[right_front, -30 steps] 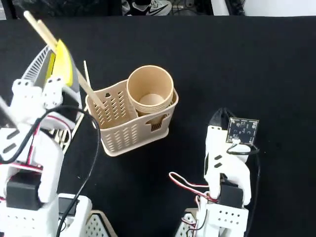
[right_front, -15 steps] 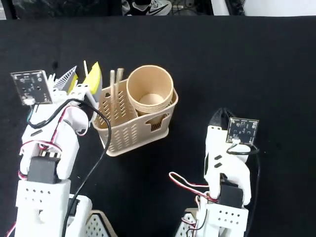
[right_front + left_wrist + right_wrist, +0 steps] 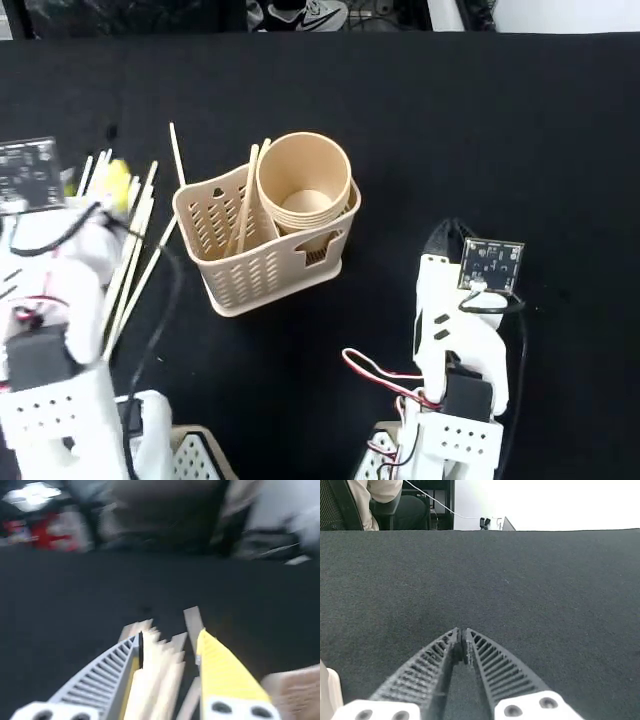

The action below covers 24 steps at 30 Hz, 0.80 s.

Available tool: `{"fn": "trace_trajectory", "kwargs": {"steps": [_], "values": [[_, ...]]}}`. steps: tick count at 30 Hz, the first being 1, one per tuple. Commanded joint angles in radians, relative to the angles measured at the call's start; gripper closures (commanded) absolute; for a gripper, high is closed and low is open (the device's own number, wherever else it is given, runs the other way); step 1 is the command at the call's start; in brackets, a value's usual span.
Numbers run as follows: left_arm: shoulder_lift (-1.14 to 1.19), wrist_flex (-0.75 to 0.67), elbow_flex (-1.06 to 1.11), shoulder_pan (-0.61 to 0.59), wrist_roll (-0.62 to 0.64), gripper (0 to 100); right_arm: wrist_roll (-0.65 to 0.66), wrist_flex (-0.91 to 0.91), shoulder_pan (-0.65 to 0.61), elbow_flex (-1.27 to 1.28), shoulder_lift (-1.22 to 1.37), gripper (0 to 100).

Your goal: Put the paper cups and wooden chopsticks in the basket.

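The beige slotted basket (image 3: 265, 268) stands left of the table's middle. Stacked paper cups (image 3: 305, 185) fill its right compartment, and a pair of wooden chopsticks (image 3: 245, 200) leans in its left one. Several loose chopsticks (image 3: 135, 250) lie fanned on the cloth left of the basket; one more (image 3: 177, 152) lies behind it. My left gripper (image 3: 105, 178) (image 3: 170, 637) is open over that pile, with chopsticks (image 3: 160, 672) between its jaws. My right gripper (image 3: 447, 235) (image 3: 462, 632) is shut and holds nothing, right of the basket.
Black cloth (image 3: 480, 120) covers the table, with bare room behind and right of the basket. A white arm base (image 3: 455, 420) stands at the front edge on the right.
The left arm held chopsticks raised, let them go into the basket's left compartment, then drew back left and down over the loose pile. The right arm has not moved.
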Motion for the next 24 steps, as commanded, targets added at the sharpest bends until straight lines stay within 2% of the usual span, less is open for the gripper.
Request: {"fn": "trace_trajectory", "kwargs": {"steps": [1,5,8,17,20,24], "values": [[0.137,0.029,-0.007,-0.185,-0.187,77,0.011,0.002,-0.018,-0.005,-0.045,98.5],[0.399,0.021,-0.012,-0.217,-0.307,77,0.011,0.003,-0.018,-0.005,-0.045,98.5],[0.618,0.023,-0.096,-0.22,-0.359,77,0.011,0.003,-0.018,-0.005,-0.045,98.5],[1.224,0.025,-0.476,-0.223,-0.377,77,0.011,0.003,-0.018,-0.005,-0.045,98.5],[1.393,0.025,-0.581,-0.225,-0.379,81,0.011,0.003,-0.018,-0.005,-0.045,98.5],[1.547,0.037,-0.67,-0.223,-0.381,93,0.011,0.003,-0.018,-0.005,-0.045,98.5]]}}
